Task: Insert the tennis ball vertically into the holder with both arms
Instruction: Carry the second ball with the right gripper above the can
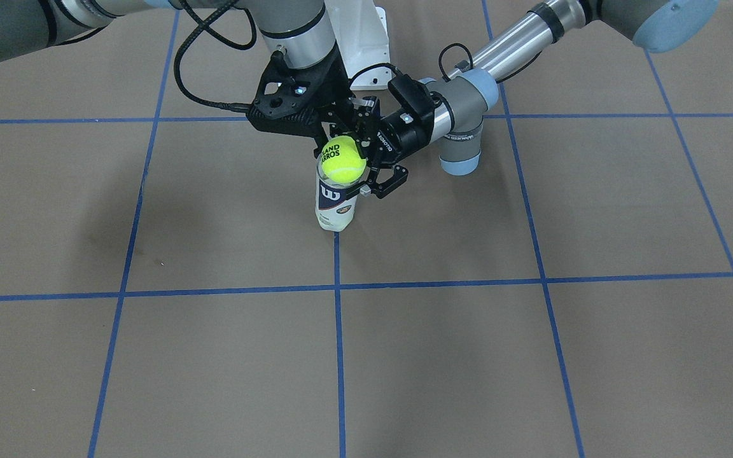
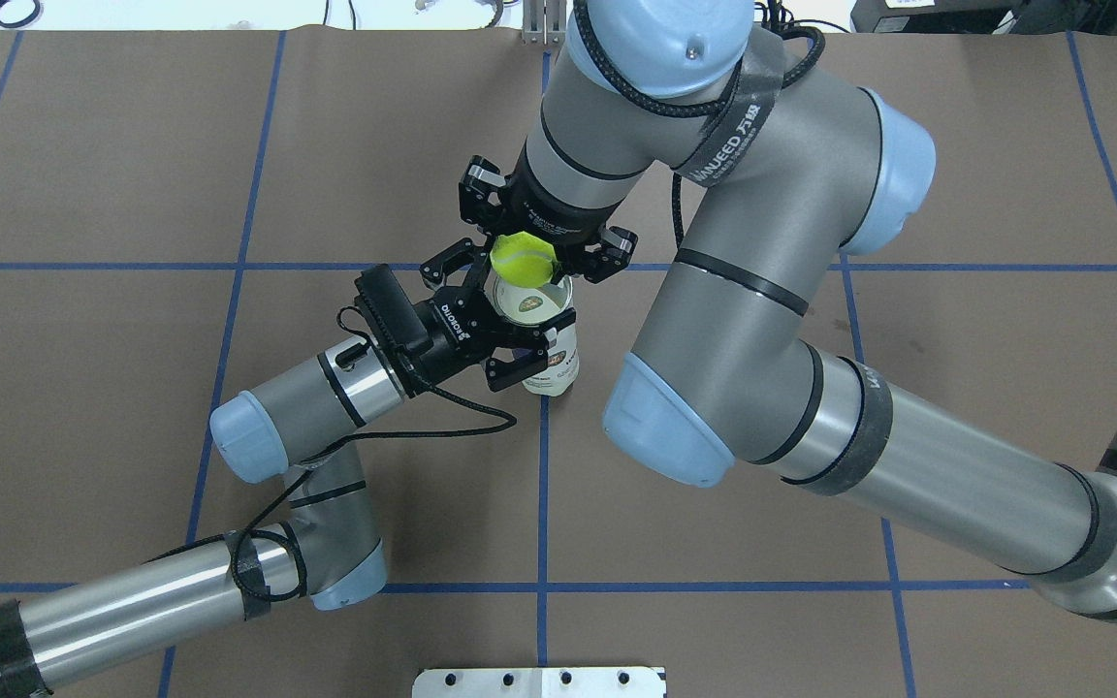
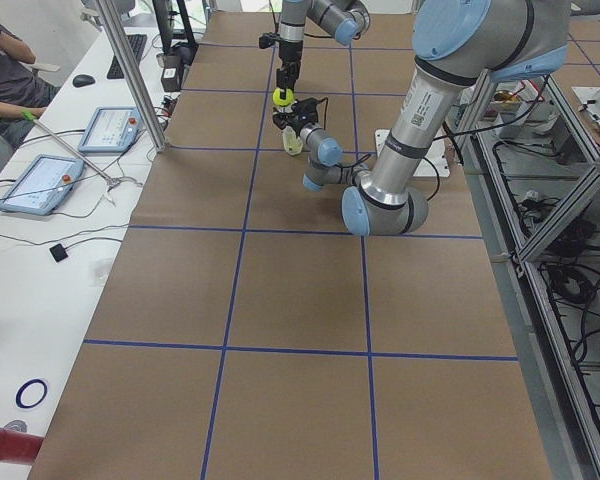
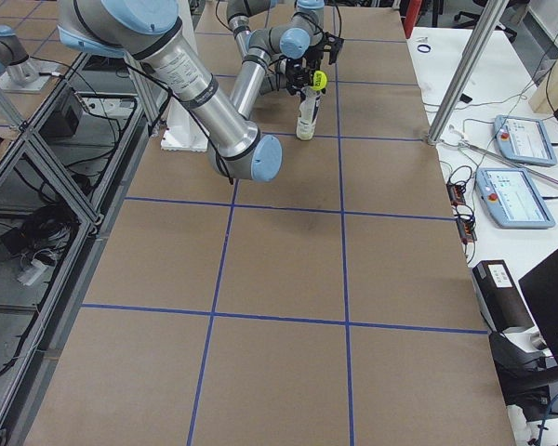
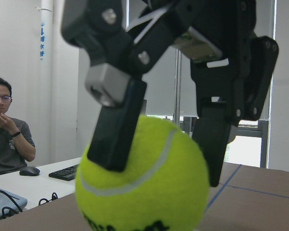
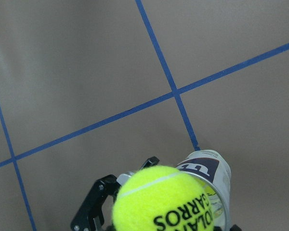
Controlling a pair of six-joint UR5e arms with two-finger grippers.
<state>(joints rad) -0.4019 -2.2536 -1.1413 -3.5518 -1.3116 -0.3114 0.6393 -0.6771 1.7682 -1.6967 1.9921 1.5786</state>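
The right gripper [image 5: 161,144] is clamping the fuzzy yellow-green tennis ball [image 1: 343,160] just beneath itself, over the mouth of the clear plastic, navy-and-white-labelled holder [image 1: 336,205]. The left gripper [image 2: 518,328] is squeezing the holder upright between its fingers, and no ball is showing inside. Any off-centre descent is risking a catch on the rim, tilting the holder in that side grip.

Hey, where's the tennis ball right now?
The tennis ball is mid-table in the overhead view, held in the right claw at the open top of the holder.
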